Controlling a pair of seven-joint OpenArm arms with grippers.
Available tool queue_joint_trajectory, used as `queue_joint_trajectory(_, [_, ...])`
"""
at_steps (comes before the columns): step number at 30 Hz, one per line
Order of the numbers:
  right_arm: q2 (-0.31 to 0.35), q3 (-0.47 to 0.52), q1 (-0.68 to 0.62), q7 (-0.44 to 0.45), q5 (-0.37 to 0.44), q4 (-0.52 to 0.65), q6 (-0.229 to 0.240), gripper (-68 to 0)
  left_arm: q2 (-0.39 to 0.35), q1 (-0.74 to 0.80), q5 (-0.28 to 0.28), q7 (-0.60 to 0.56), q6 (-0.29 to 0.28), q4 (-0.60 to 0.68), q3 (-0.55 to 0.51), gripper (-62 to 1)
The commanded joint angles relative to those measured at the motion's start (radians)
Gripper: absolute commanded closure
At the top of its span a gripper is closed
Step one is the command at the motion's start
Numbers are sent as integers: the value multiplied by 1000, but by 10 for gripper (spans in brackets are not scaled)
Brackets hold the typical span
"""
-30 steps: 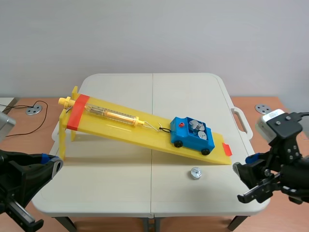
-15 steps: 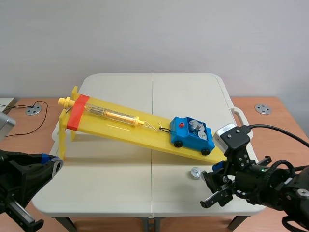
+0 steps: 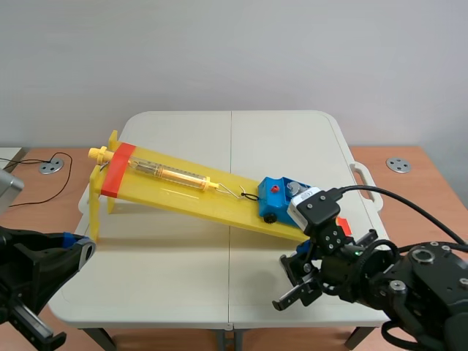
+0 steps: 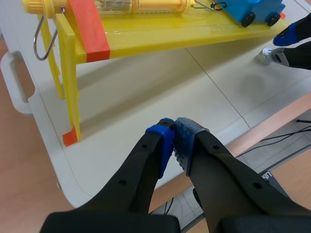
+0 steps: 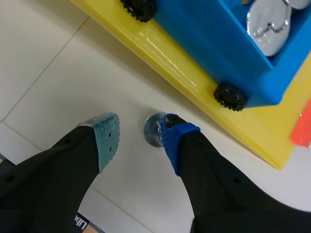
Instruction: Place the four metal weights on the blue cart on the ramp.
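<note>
1. The left gripper [image 4: 174, 137] hangs off the table's [image 3: 183, 256] near corner, at about 8 o'clock. It has not moved in the last second, and its pads are pressed together on nothing.
2. The right gripper [image 5: 140, 135] has swung in from the 4 o'clock edge toward the table's middle. It is now low over the near side, its fingers partly open and holding nothing.
3. The loose metal weight [image 5: 153, 130] lies on the table where it was. It is just inside the blue-padded finger and off-centre in the gap. In the scene view the arm now hides it.
4. This looks like the approach for a pick, and the gripper probably needs to centre before it closes.
5. At about 12 o'clock from that gripper, the blue cart [image 5: 204, 43] is unmoved on the low end of the yellow ramp [image 3: 183, 191]. Other weights [image 5: 267, 24] are already inside it.
</note>
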Motion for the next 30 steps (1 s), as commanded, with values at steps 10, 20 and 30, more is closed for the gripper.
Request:
queue_joint_trajectory(10, [2, -13, 98, 146, 11, 29, -99, -220, 5, -27, -74, -80, -25, 66, -15, -38])
queue_joint_trajectory(20, [2, -18, 98, 139, -3, 11, -116, -220, 5, -27, -74, -80, -25, 66, -15, -38])
queue_joint_trajectory(30, [2, -39, 98, 166, -3, -41, -116, -213, 5, -27, -74, -81, -25, 66, -15, -38])
